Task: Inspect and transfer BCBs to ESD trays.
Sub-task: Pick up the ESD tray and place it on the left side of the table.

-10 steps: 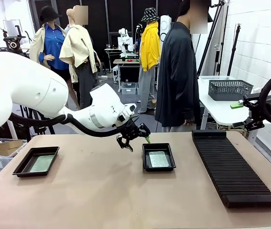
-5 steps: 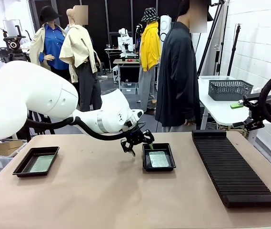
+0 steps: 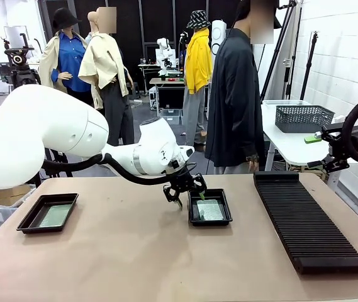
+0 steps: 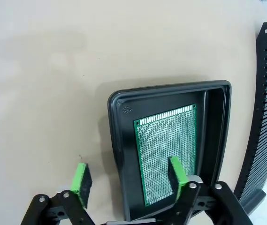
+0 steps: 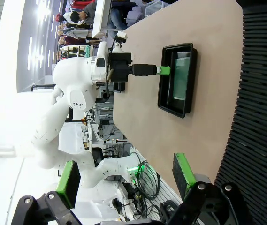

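Left jaws (image 4: 128, 180) spread, straddling the tray (image 4: 119, 140) wall, one pad above the BCB (image 4: 166, 150) lying inside. Right jaws (image 5: 126, 180) spread, empty. Could clamp the wall and tip the tray

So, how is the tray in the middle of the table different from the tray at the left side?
The middle tray has the left gripper at its near-left rim, one finger over the green board inside and the other outside the rim; the left tray has no gripper near it. The middle tray sits beside the ribbed rack; the left tray sits far from it. Both are shallow, black, and hold one green board.
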{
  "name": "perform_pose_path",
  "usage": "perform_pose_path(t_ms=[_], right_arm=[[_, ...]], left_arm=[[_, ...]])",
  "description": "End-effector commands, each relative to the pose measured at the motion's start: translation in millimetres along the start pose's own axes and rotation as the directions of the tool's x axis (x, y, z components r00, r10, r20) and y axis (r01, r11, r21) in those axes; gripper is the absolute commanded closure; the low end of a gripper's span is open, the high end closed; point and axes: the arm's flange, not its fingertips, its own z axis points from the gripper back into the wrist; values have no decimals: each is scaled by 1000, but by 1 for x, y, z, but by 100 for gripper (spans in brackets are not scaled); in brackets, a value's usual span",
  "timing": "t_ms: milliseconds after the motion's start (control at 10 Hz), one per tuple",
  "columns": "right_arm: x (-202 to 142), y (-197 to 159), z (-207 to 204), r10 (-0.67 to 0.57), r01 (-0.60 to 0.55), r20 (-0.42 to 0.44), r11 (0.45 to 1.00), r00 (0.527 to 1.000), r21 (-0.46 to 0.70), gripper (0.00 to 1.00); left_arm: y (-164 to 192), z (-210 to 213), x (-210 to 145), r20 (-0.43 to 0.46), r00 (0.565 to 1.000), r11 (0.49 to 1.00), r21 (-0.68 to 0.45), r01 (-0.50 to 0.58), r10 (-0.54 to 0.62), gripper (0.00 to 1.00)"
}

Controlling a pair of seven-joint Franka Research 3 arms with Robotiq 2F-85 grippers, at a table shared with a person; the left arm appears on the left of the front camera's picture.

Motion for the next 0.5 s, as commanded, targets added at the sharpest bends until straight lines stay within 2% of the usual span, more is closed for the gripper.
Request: perform_pose_path(t_ms=[0,200,300,400], right_arm=[[0,1,0,-1,1,1,1000,1000,-9,0],[0,1,0,-1,1,1,1000,1000,-9,0],[0,1,0,-1,1,1,1000,1000,-9,0],[0,1,0,-1,1,1,1000,1000,-9,0]], left_arm=[[-3,1,5,-18,1000,1000,29,4,-3,52],[0,0,4,-21,1000,999,41,5,-4,90],[0,0,4,-21,1000,999,41,5,-4,90],[0,0,4,-20,1000,999,41,3,-2,100]])
